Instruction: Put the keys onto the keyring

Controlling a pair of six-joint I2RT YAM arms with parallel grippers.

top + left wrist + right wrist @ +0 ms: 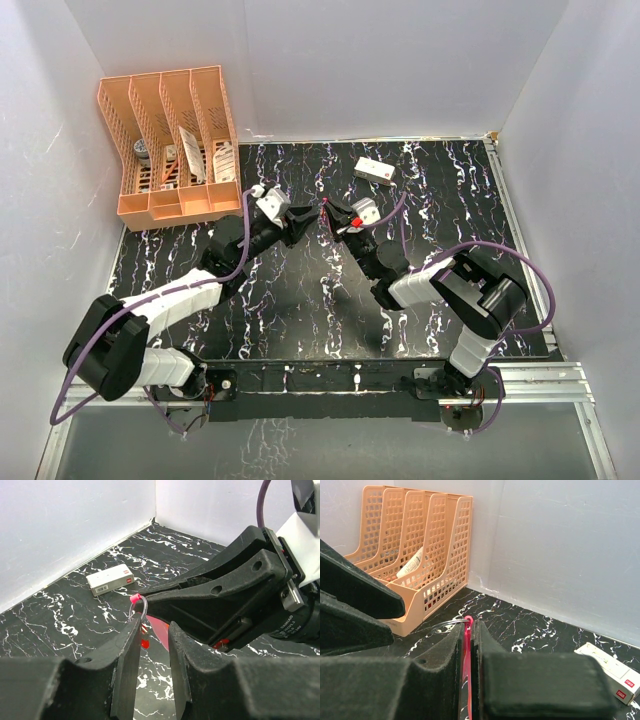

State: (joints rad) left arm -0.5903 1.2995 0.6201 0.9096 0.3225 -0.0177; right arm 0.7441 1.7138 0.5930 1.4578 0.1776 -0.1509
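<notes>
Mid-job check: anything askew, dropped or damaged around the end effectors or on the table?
Nothing stands out. The right end effector clamps the keyring, its ring poking past the tips. The white box lies flat, and the orange organiser stands upright.
</notes>
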